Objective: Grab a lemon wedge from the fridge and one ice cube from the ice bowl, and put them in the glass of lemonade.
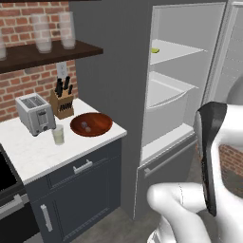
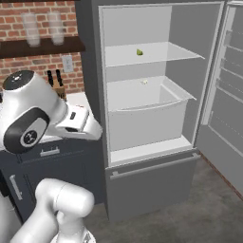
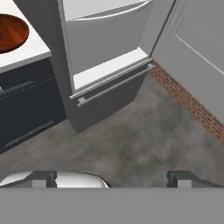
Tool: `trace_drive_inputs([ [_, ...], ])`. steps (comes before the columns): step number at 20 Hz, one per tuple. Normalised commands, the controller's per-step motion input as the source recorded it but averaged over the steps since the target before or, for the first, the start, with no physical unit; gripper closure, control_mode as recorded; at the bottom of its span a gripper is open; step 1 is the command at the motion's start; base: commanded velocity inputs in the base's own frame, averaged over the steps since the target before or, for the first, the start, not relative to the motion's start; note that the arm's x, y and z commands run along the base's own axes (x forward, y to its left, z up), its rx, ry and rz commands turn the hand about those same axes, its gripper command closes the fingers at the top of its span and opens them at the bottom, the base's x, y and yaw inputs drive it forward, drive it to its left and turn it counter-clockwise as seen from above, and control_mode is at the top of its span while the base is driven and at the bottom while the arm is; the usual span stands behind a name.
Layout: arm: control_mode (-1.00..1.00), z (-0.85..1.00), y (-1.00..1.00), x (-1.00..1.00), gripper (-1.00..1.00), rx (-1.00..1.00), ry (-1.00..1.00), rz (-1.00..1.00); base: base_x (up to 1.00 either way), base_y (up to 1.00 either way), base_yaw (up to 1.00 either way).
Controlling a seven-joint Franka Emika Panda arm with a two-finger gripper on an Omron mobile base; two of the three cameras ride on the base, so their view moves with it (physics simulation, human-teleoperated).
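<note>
Counter side first, far left: toaster (image 1: pixel 36 114), then knife block (image 1: pixel 62 104), then the glass of lemonade (image 1: pixel 58 135) standing upright just in front of the toaster. Right of it the ice bowl (image 1: pixel 91 124), shallow, reddish-brown, with what I took for an ice cube (image 1: pixel 85 126) inside; too small to be sure. Frosted glasses (image 1: pixel 53 31) sat on the shelf above, not my concern

Moving right: the fridge (image 2: pixel 142 180) stood with its door swung wide to the right, interior exposed. The lemon wedge (image 2: pixel 139 52) lay on the upper shelf, toward the back, a tiny yellow-green speck. In the left base view it showed at the shelf's left edge (image 1: pixel 155 50). Its long axis I could not make out at that size

The gripper (image 3: pixel 113 178) had its fingers spread as wide as they go, nothing between them. The hand camera looked down at the floor and the fridge's lower front, with the bowl's rim (image 3: pixel 12 32) in its top left corner

The relation that mattered: I judged the wedge to lie well above and ahead of the hand, and apart from it. The hand pointed low, so my next move called for raising and levelling it toward the upper shelf before any reach in
</note>
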Motion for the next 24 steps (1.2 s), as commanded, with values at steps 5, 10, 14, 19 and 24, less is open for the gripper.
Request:
trace_drive_inputs([
  [5, -1.0, -0.02, 0.76, -0.87, -1.0, 0.0, -0.09, 0.09, 0.0, 0.0, 0.0],
  [10, -1.0, 0.38, 0.49, -0.08, -1.0, 0.07, -0.15, 0.16, 0.0, 0.0, 0.0],
  [14, -1.0, 0.07, 0.31, 0.44, -1.0, 0.26, -0.27, 0.06, 0.0, 0.0, 0.0],
  [19, -1.0, 0.0, 0.03, 0.04, -1.0, 0.1, -0.08, 0.04, 0.0, 0.0, 0.0],
  [24, -1.0, 0.0, 0.0, 0.0, -1.0, 0.0, 0.0, 0.0, 0.0, 0.0, 0.0],
])
